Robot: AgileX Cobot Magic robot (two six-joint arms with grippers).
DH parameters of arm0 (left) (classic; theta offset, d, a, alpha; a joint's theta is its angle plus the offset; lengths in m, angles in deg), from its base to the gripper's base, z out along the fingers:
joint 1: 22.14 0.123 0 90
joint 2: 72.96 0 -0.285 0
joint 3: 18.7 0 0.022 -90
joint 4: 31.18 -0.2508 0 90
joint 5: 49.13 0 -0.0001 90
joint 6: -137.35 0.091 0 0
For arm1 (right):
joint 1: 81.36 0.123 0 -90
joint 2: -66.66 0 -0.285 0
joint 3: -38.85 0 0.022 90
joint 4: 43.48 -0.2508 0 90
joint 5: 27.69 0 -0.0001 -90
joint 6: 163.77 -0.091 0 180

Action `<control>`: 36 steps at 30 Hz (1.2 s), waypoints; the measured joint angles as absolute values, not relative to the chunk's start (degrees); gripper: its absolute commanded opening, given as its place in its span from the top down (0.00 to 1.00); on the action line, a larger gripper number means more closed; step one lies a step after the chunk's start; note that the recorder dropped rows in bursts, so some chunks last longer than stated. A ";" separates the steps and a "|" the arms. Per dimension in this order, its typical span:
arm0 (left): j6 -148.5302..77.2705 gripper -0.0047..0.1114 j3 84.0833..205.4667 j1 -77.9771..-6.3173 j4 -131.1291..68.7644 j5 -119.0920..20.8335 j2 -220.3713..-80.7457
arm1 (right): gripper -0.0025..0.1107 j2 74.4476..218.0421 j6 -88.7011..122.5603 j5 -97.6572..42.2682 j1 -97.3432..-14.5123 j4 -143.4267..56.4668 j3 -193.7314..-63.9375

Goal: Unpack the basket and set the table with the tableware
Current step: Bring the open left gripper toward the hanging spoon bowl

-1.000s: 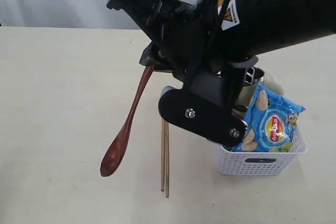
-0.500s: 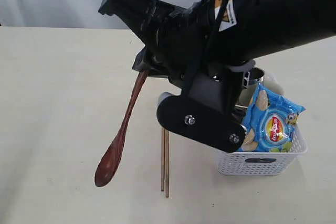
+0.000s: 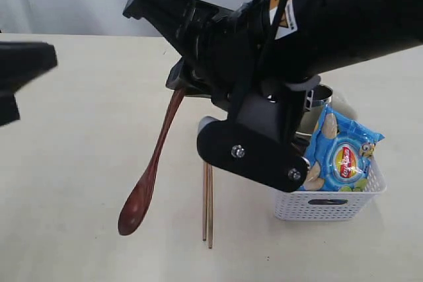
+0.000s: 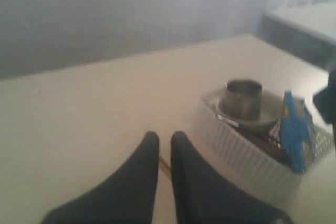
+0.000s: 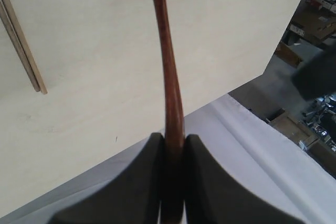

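Right tool [image 5: 172, 139] clenched on the spoon [image 3: 155, 156] handle; left tool [image 4: 164, 139] fingers a slit apart, nothing between them.
Nearest: chopsticks [image 3: 207, 203] flat on the desk [image 3: 79, 163], side by side, between spoon bowl and basket [image 3: 324, 206], clear of both. Spoon hangs tilted, bowl down, high over the desk, well clear of it. Basket sits at right with the crisp packet [image 3: 340, 153] in front and the cup [image 3: 320, 97] behind. Bare desk left of the spoon out to the far edge; a dark blurred arm part cuts in at the left border.
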State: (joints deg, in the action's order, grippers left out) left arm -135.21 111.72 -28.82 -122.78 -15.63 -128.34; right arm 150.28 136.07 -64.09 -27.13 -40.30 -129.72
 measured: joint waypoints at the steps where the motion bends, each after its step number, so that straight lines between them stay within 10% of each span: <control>1: -135.56 0.66 112.12 -28.82 -125.54 -14.69 -129.90 | 0.98 150.28 136.07 -64.09 -27.13 -40.30 -129.72; 11: -113.18 0.52 109.11 -28.90 -131.21 -51.12 -135.31 | 0.98 150.28 135.75 -62.94 -27.13 -40.30 -129.72; 20: -117.51 0.63 106.29 -28.95 -131.19 -41.34 -135.31 | 0.98 150.28 135.75 -62.62 -27.13 -40.30 -129.72; 26: -113.61 0.58 106.48 -28.95 -131.63 -72.11 -137.05 | 0.98 150.32 135.75 -60.53 -27.13 -40.30 -129.72; 36: -117.87 0.90 111.22 -28.95 -128.34 -52.96 -150.62 | 0.98 149.71 135.75 -57.54 -27.13 -40.30 -129.72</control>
